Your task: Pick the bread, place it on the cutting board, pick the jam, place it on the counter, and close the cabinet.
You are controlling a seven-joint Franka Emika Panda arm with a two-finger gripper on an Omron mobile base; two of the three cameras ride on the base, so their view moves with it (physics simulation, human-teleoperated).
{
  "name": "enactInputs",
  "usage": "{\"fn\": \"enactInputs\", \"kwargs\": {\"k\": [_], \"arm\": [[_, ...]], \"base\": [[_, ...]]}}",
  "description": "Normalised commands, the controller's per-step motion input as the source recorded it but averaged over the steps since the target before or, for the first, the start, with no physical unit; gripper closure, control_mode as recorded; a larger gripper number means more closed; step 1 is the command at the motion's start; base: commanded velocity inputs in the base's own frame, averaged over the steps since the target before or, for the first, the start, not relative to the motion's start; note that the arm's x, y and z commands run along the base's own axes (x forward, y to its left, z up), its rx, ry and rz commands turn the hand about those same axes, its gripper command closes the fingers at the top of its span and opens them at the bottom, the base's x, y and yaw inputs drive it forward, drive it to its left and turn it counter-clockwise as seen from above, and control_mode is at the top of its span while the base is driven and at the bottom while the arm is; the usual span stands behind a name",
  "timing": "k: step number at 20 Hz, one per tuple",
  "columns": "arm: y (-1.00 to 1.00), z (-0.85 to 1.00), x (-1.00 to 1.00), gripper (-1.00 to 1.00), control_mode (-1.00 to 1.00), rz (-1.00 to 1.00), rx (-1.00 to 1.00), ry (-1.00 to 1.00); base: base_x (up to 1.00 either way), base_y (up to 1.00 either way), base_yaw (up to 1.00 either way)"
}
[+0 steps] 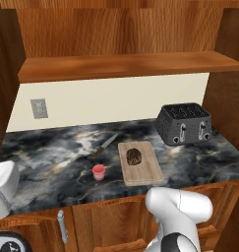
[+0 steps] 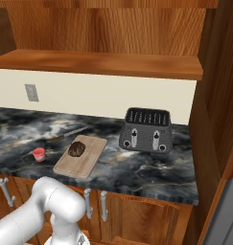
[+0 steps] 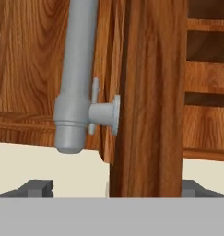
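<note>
Right btwn claw [image 3: 112,186] tips: cabinet [image 3: 150,97] door edge.

We've got a dark grey-black marble surface [image 1: 52,157] with white and tan veins, a light tan grained cutting board [image 1: 145,172], speckled brown-black bread [image 1: 134,156], a pink-red jam [image 1: 98,172], a dark grey toaster [image 1: 184,123], and a reddish-brown cabinet [image 3: 150,92] with a grey handle [image 3: 76,73].

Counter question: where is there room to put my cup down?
The counter is bare left of the jam, and in front of the toaster. It is crowded in the middle, where jam, knife and cutting board with bread sit close.
</note>
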Motion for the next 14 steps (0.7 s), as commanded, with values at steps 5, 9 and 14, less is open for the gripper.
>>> {"fn": "enactInputs", "kwargs": {"k": [5,9,14], "arm": [[-0.28,0.00,0.17,-1.00,-1.00,-0.15,0.00,-0.07],[-0.29,0.00,0.15,-1.00,-1.00,-0.16,0.00,-0.06],[-0.31,0.00,0.11,-1.00,-1.00,-0.17,0.00,-0.06]], "base": [[0.00,0.00,0.00],[0.00,0.00,0.00],[0.00,0.00,0.00]]}}
